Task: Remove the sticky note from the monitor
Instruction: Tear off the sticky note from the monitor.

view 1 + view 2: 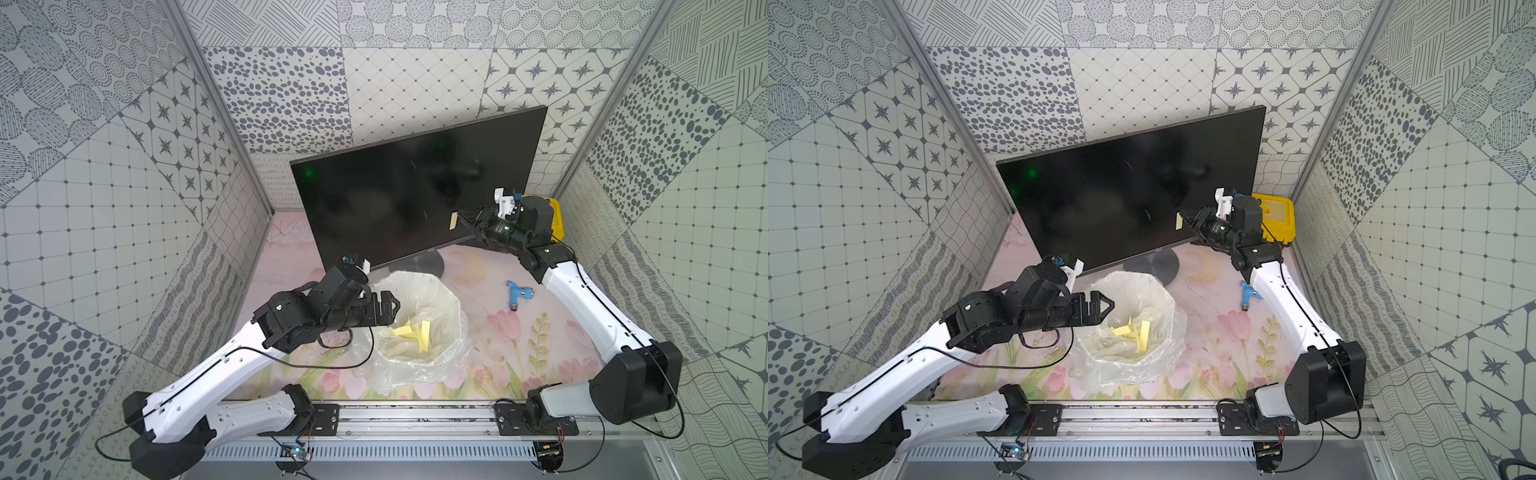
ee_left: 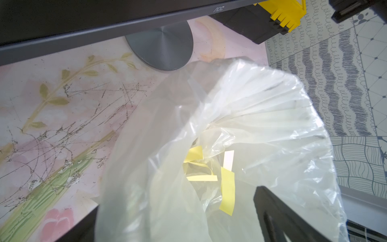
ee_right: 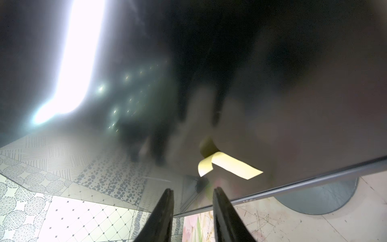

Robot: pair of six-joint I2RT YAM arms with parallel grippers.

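Observation:
The monitor stands at the back with its black screen tilted toward me. A pale yellow sticky note clings to the screen's lower right, one end curled off the glass. My right gripper sits just short of the note, its jaws a narrow gap apart with nothing between them. My left gripper hovers open over the rim of a clear plastic bag, holding nothing.
The clear bag in front of the monitor's round stand base holds several yellow strips. A blue fitting lies on the floral mat. A yellow-and-black toolbox sits behind the right wrist.

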